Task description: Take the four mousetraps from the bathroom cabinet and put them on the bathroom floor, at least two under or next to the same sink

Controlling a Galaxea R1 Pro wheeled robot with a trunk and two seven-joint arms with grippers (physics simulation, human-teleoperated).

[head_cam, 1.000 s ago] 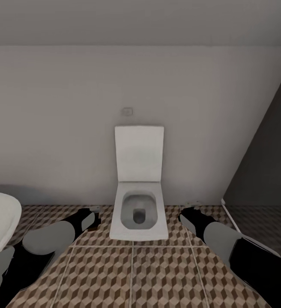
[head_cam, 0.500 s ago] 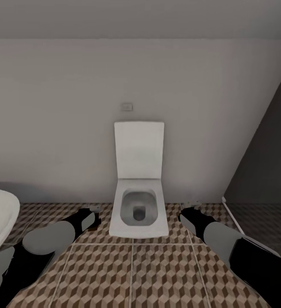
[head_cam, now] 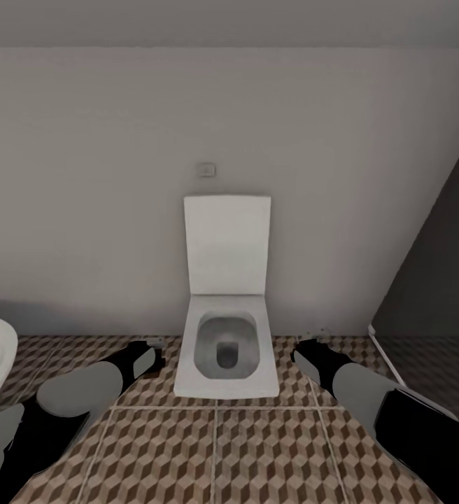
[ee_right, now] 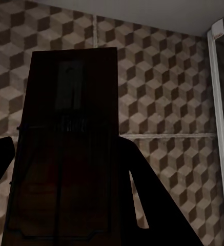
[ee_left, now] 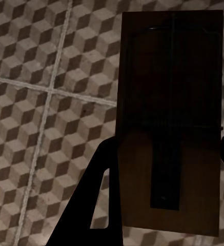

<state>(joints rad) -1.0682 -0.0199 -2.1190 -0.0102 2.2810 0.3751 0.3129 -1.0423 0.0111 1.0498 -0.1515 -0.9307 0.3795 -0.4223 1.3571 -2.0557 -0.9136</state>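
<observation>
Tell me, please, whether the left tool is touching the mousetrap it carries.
Touching: in the left wrist view the left tool has its dark fingers against both edges of the mousetrap, held above the tiled floor.

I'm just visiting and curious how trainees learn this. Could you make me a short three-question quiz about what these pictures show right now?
1. True or false: each gripper carries a mousetrap.
2. What fixture stands straight ahead against the wall? A) bathtub B) toilet C) cabinet
3. Fill in: beneath both held traps lies the cube-patterned ____.

Key:
1. True. The left gripper is shut on the left mousetrap, and the right gripper on the right mousetrap.
2. B, the toilet, lid raised.
3. The bathroom floor.
</observation>
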